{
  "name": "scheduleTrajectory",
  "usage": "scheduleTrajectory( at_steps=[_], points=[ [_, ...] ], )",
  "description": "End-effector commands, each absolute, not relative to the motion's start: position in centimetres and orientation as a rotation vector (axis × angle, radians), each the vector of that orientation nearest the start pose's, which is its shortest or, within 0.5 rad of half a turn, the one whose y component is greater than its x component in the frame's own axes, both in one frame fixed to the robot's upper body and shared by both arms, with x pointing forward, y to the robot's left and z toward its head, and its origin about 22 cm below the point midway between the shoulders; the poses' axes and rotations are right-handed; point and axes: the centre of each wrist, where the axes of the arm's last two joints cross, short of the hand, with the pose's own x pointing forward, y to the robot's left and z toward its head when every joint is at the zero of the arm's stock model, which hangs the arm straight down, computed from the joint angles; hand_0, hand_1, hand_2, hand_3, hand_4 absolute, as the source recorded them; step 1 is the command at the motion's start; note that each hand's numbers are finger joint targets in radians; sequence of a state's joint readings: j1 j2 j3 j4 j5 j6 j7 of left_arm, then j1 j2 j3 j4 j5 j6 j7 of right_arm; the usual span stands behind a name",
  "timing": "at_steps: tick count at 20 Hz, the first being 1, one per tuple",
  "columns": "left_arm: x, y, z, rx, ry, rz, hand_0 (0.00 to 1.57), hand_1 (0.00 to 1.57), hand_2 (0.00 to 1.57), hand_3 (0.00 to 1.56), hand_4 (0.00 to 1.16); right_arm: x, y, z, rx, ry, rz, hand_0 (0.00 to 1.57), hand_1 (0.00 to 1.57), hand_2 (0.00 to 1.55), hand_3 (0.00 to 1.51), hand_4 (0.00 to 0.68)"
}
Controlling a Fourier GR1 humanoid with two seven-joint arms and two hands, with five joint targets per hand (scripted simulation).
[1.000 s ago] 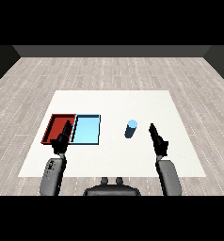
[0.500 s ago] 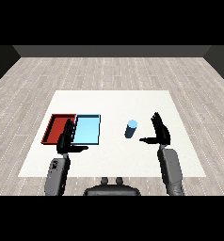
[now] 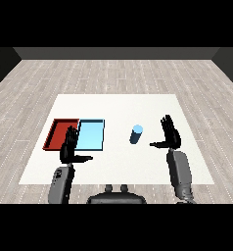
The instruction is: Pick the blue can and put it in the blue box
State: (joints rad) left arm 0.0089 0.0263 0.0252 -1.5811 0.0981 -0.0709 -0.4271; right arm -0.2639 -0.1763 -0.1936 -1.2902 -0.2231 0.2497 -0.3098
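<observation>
Fingers of the right hand are straight and spread, thumb stuck out toward the blue can; nothing held. A second ago this hand was a narrow edge-on shape in about the same spot; it has since turned its palm inward and opened, only the thumb reaching closer to the can. It is now beside the can, near but apart, with bare tabletop showing between thumb tip and can.

Left hand: fingers likewise straight and released, thumb out to the side, holding nothing. It has risen and opened over the same interval. It hangs in front of the near edge of the red tray, overlapping that tray's corner in this view and just left of the light blue tray.

Can position: upright on the tabletop, right of the light blue tray and well apart from it, unmoved across the three samples. Both trays lie side by side, unmoved, with nothing in them.

Reading: the change is a pre-grasp opening on the right side. Task is at the reach stage; no contact yet, can not lifted. Judged next need: close the remaining gap so the can sits between thumb and fingers, then curl round it. The carry afterwards runs leftward to the light blue tray. The left hand sits close to that tray's near left corner and could crowd the placement.
</observation>
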Motion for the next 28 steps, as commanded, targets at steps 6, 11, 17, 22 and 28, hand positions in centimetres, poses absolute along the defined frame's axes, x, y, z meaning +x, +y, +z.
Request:
scheduleTrajectory(
  at_steps=[6, 11, 17, 22, 28],
  points=[
    [23.3, 25.5, -1.3, -0.098, -2.024, 0.067, 0.00, 0.00, 0.00, 0.00, 0.00, 30.8, -30.8, -1.0, 0.168, -1.851, -0.018, 0.00, 0.00, 0.00, 0.00, 0.000],
    [23.7, 26.4, 0.1, -0.081, -1.988, 0.067, 0.00, 0.00, 0.00, 0.00, 0.00, 31.2, -28.7, -0.8, 0.218, -1.821, -0.042, 0.00, 0.00, 0.00, 0.00, 0.000],
    [24.2, 24.3, -0.8, -0.113, -1.994, 0.078, 0.00, 0.00, 0.00, 0.00, 0.00, 32.8, -29.3, -0.9, 0.225, -1.761, -0.043, 0.00, 0.00, 0.00, 0.00, 0.000],
    [23.6, 25.1, 0.9, -0.083, -2.001, 0.095, 0.00, 0.00, 0.00, 0.00, 0.00, 34.4, -25.6, -2.8, 0.232, -1.715, -0.077, 0.00, 0.00, 0.00, 0.00, 0.000],
    [24.2, 24.3, 1.0, -0.125, -2.027, 0.135, 0.00, 0.00, 0.00, 0.00, 0.00, 34.6, -26.7, -1.3, 0.248, -1.688, -0.100, 0.00, 0.00, 0.00, 0.00, 0.000]
  ],
)
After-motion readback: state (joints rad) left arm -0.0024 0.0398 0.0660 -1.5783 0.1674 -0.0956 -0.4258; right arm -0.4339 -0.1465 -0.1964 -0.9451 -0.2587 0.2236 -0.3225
